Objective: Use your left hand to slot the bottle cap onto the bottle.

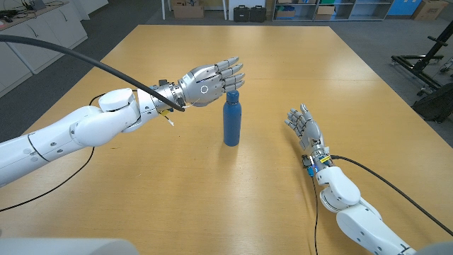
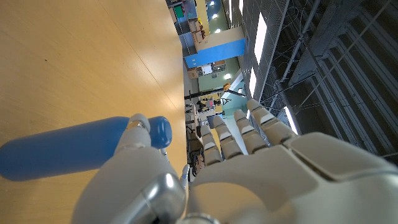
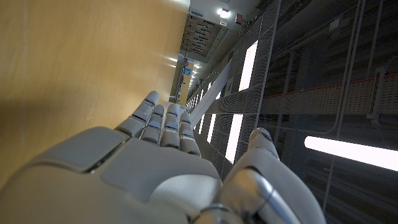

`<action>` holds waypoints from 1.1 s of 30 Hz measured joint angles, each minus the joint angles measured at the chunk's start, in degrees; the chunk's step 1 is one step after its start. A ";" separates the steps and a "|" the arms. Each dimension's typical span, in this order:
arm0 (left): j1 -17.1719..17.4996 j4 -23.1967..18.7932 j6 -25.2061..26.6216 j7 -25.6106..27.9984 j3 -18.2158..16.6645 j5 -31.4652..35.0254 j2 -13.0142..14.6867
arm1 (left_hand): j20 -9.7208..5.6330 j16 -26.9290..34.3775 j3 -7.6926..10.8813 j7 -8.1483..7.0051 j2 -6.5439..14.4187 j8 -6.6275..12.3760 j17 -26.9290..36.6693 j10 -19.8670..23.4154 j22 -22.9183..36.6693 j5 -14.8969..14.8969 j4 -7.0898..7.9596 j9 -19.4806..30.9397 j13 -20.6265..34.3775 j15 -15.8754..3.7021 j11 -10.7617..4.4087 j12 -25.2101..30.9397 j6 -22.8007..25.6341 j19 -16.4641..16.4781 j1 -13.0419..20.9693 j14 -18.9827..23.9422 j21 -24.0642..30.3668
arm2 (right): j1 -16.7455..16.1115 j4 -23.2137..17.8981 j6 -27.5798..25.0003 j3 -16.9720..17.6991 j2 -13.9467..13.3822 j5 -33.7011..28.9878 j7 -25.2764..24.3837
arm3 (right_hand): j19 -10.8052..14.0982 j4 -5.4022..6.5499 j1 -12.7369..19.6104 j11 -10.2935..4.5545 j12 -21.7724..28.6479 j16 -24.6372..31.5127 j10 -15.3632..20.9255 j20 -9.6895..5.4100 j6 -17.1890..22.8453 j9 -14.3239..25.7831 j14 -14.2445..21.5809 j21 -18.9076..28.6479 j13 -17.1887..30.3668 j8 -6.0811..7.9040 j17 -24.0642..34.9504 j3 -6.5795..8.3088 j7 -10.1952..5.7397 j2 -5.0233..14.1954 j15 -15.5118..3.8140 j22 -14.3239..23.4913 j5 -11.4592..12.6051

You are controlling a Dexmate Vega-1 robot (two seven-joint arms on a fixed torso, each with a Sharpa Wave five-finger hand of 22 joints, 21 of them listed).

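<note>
A blue bottle point(image 1: 231, 122) stands upright in the middle of the wooden table point(image 1: 283, 64), with its blue cap point(image 1: 231, 95) sitting on its neck. My left hand point(image 1: 209, 83) hovers at cap height just to the bottle's left. Its fingers point(image 1: 232, 71) stretch out straight above and past the cap and hold nothing. In the left wrist view the thumb point(image 2: 138, 127) lies against the bottle point(image 2: 62, 152) just below the cap point(image 2: 160, 132); I cannot tell if it touches. My right hand point(image 1: 306, 127) hovers above the table to the bottle's right, fingers straight and apart.
A black cable point(image 1: 71, 53) arcs over my left forearm. Another cable point(image 1: 396, 185) trails on the table beside my right arm. Boxes and cases point(image 1: 248, 12) stand on the floor beyond the far edge.
</note>
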 measured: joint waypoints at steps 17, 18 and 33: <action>12.25 0.70 13.43 -0.70 -5.00 -7.15 -4.21 | -0.16 0.44 -0.27 -0.55 3.07 2.21 -0.07 4.55 0.00 0.21 1.91 -0.38 0.00 -0.14 -0.04 0.44 6.04 1.04 -5.47 3.03 0.00 | 0.31 -0.03 0.13 -0.49 0.64 -0.61 -0.76 | 0.23 -0.17 0.00 -0.32 0.21 0.00 0.32 -0.23 2.33 0.18 0.31 -0.42 0.00 0.57 0.00 -0.17 0.01 0.00 -0.31 0.00 0.00; 12.96 0.74 14.25 -0.38 -5.17 -7.83 -4.81 | -0.16 0.44 -0.27 -0.74 3.32 2.27 -0.07 4.64 0.00 0.21 1.91 -0.38 0.00 -0.11 0.05 0.44 6.31 1.04 -5.72 3.26 0.00 | 0.35 -0.03 0.26 -0.56 0.71 -0.62 -0.73 | 0.42 -0.17 0.00 -0.10 0.21 0.00 0.54 -0.42 2.77 0.28 0.31 -0.42 0.00 0.70 0.00 -0.17 0.03 0.00 -0.31 0.00 0.00; 22.20 2.22 20.35 7.61 -8.26 -22.47 -12.95 | -0.18 0.44 0.78 -1.41 4.66 4.88 -0.34 9.39 0.00 -0.02 1.33 -0.66 0.00 -0.25 -0.54 0.87 13.34 3.71 -7.05 6.60 0.43 | 1.53 -1.42 -0.49 -2.21 1.07 -3.01 -1.51 | 0.64 -0.17 0.00 -0.63 0.21 0.01 0.82 -0.64 0.90 0.29 0.62 -0.85 0.00 -0.01 0.00 -0.17 0.10 0.00 -0.62 0.00 0.00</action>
